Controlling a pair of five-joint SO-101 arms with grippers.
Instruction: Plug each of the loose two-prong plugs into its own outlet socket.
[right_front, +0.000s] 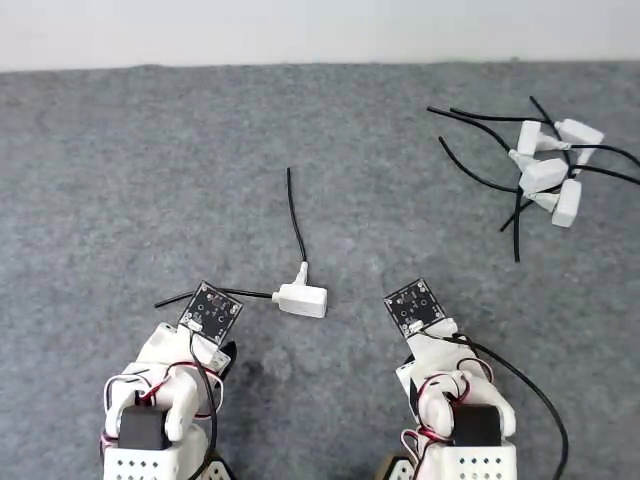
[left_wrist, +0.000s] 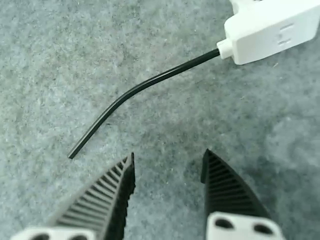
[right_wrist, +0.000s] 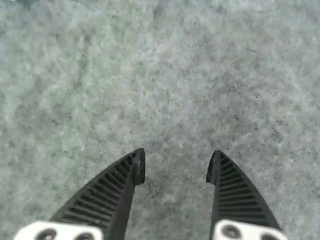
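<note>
Grey, felt-like cloth covers your worktop (right_front: 150, 180). Near its middle, a little toward the near edge, you see a white block (right_front: 301, 300) lying flat. One black cable (right_front: 235, 293) runs from the block toward the left edge. A small white plug (right_front: 302, 271) touches the far side of the block, and its own thin cable goes toward the far edge. Whether this plug is pushed fully into the block, I cannot tell.

At the far right corner there is a heap of white plugs (right_front: 548, 172) with black cables tangled together, well apart from the block.

Your two arms stand at the near edge, side by side. Your left gripper (left_wrist: 169, 159) hangs over the bare cloth with its jaws apart and nothing between them. The loose end of the black cable lies just beside one fingertip, and the white block is a bit further. Your right gripper (right_wrist: 178, 157) also has its jaws apart, with nothing between them, above bare grey cloth to the right of the block.
</note>
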